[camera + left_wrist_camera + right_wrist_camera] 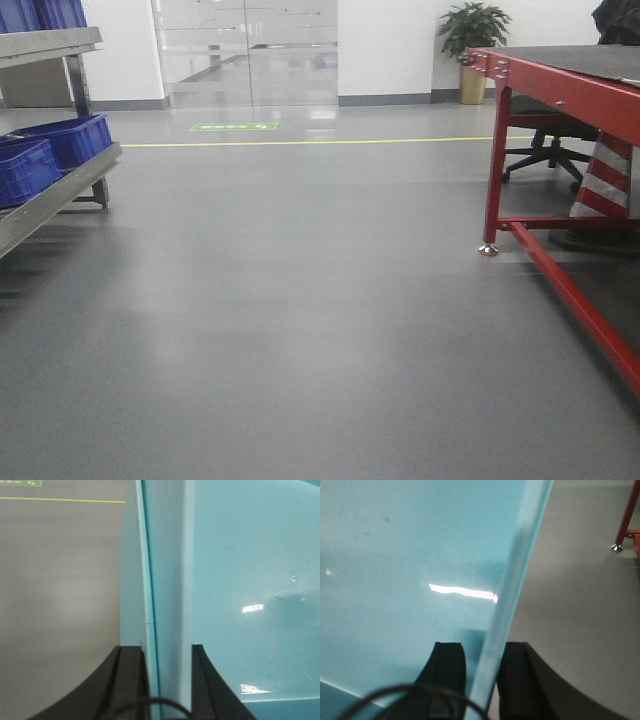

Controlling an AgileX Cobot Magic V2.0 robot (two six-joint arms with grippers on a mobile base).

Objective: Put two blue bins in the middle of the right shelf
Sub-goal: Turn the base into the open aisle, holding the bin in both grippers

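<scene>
Transit: pale blue bin (250, 580) held between both arms.
Left gripper (167, 652) clamps one wall, right gripper (482, 650) the opposite; target shelf unseen, next likely needs base turn.

A pale blue bin (250, 555), smooth and glossy with light glints on its plastic, hangs above the grey floor (60, 580). One thin wall sits clamped in the left gripper (165, 650), another in the right gripper (482, 647); a second bin cannot be made out
</scene>
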